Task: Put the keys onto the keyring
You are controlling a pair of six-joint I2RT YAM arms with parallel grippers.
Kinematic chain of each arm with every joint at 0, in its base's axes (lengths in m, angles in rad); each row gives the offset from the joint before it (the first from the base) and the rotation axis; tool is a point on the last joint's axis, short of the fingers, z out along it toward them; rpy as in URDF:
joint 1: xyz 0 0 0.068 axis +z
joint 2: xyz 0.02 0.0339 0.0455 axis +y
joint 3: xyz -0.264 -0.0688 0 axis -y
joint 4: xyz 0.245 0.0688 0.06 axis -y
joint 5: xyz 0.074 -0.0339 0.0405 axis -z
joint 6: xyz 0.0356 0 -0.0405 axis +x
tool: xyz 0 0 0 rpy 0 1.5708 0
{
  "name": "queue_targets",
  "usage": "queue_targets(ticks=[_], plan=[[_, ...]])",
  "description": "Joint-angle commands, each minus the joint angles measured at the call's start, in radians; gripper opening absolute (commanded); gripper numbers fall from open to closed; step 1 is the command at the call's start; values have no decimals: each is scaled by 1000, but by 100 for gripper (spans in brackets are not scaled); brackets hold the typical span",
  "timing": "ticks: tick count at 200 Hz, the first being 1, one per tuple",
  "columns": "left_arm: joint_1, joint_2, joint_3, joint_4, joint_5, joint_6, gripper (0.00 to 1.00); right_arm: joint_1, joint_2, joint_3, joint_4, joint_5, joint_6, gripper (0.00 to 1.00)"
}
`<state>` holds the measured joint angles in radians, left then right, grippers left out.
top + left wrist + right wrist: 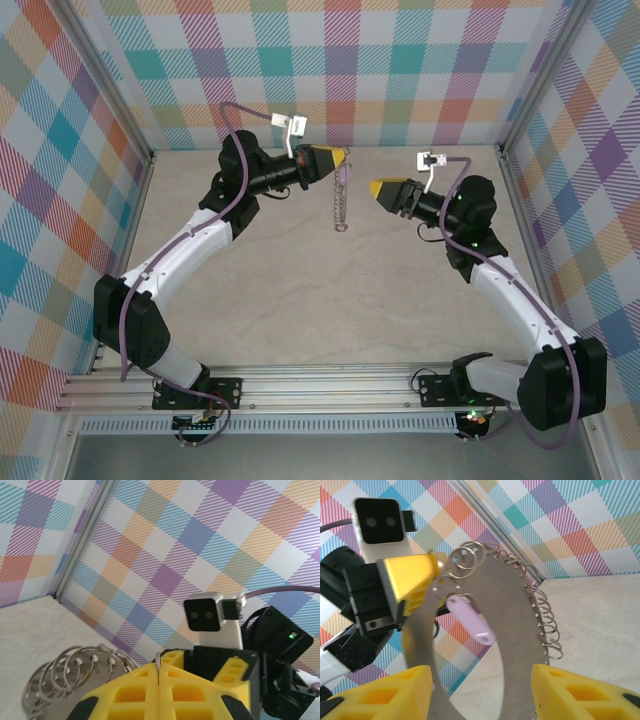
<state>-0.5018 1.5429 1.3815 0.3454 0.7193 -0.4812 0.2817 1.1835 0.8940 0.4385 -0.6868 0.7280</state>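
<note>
The keyring (pixel 515 625) is a broad flat grey hoop fringed with small wire rings (pixel 547 625). It hangs from my left gripper (pixel 343 158), which is shut on its top edge; the thin metal edge (pixel 158 661) shows between the pressed yellow fingers (pixel 125 695). A key with a lilac head (pixel 470 620) dangles from a small ring at the hoop's top, just beside the left gripper's finger (pixel 410 580). My right gripper (pixel 480 700) is open, its yellow fingers (pixel 585 695) still a short way to the right of the hoop, not around it. From above, the keyring (pixel 341 205) hangs between the two grippers.
The checked back wall (pixel 400 70) is close behind both grippers. Bare beige table (pixel 330 300) lies below and in front of them. A metal corner post (pixel 82 545) runs down the left wall.
</note>
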Motion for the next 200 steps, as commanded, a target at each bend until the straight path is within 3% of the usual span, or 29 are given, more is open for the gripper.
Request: queue_targets(ticks=[1, 37, 200], plan=[[-10, -51, -13, 106, -13, -32, 0, 39, 26, 58, 52, 16, 0, 55], [-11, -49, -25, 148, -7, -70, 0, 97, 53, 107, -4, 42, -66, 58], [-15, -37, -18, 201, 22, -136, 0, 129, 188, 235, 34, 0, -114, 58]])
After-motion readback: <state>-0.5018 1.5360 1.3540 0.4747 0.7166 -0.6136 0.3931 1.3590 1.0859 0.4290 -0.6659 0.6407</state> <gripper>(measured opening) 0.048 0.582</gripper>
